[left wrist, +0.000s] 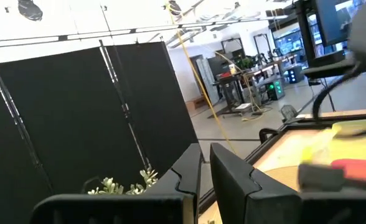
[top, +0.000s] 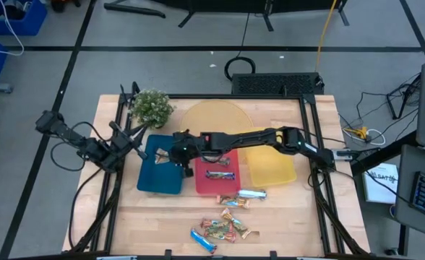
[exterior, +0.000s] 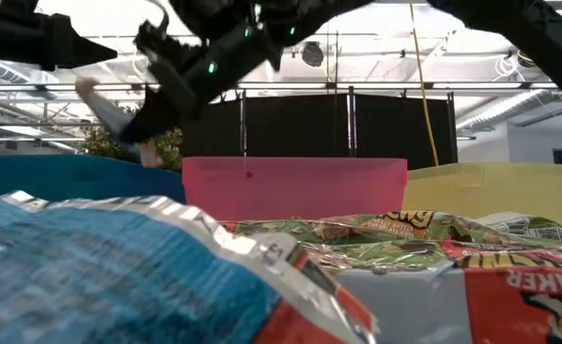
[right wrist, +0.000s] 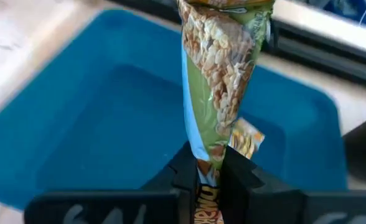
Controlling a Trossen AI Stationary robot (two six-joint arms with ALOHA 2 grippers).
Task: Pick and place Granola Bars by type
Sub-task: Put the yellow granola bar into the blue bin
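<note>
My right gripper (right wrist: 206, 171) reaches from the table's right over the blue tray (top: 155, 177) and is shut on a green granola bar (right wrist: 223, 74) printed with peanuts. A small tan piece (right wrist: 248, 138) shows behind that bar, low in the blue tray (right wrist: 96, 112). Two bars lie flat in the red tray (top: 202, 184). Several more bars (top: 223, 227) lie on the wood near the table's front edge. My left gripper (top: 129, 141) waits slightly open at the table's left edge, with nothing between its fingers (left wrist: 229, 180). My right gripper pinches one end of the green bar (right wrist: 206, 163) between its two fingers. The fingers come from the table's right, slanting down, and the bar sits crosswise between their tips. The bar is lifted clear above the blue tray's floor.
A yellow tray (top: 270, 170) stands right of the red one, and a round tan board (top: 212, 115) lies behind them. A potted plant (top: 152, 107) stands at the far left corner. In the low view, blue (exterior: 90, 258), green (exterior: 357, 229) and red (exterior: 529, 287) wrappers fill the foreground.
</note>
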